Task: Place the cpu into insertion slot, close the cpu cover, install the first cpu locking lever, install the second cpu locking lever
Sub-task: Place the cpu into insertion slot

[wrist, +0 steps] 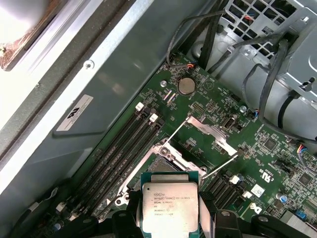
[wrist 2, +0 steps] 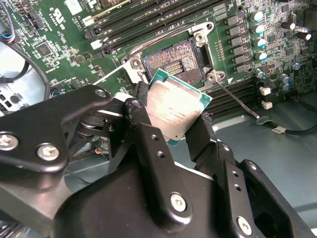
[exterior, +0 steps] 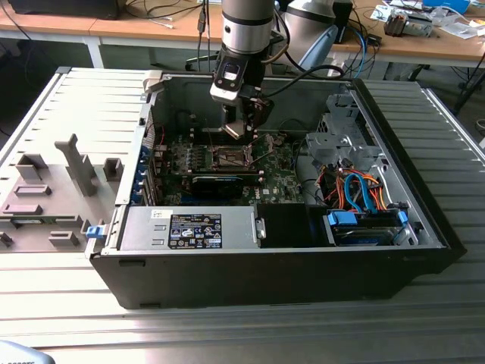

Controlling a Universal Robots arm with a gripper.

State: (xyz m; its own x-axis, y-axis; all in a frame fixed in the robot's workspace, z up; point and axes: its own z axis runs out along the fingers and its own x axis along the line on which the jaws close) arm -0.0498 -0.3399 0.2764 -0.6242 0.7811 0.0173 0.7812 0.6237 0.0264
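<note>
My gripper [exterior: 241, 130] hangs inside the open computer case, shut on the cpu [wrist 2: 174, 110], a flat square chip with a silvery top. Its black fingers [wrist 2: 143, 124] clamp two opposite edges of the chip. The cpu [wrist: 170, 206] is a little above the green motherboard [exterior: 276, 182], close over the near edge of the insertion slot [wrist 2: 173, 62]. The slot [wrist: 163, 161] is uncovered, with its dark centre showing. The cpu cover [wrist: 210, 131] stands swung up beside the slot. Two thin wire locking levers [wrist: 223, 166] are raised off the socket.
Long black memory slots [wrist: 124, 144] flank the socket. A long black card [exterior: 220, 182] lies beside it. A drive cage [exterior: 341, 133] with orange and blue cables [exterior: 356, 189] fills the exterior view's right. The case walls [exterior: 273, 280] surround everything. A grey fixture [exterior: 53, 189] sits outside on the left.
</note>
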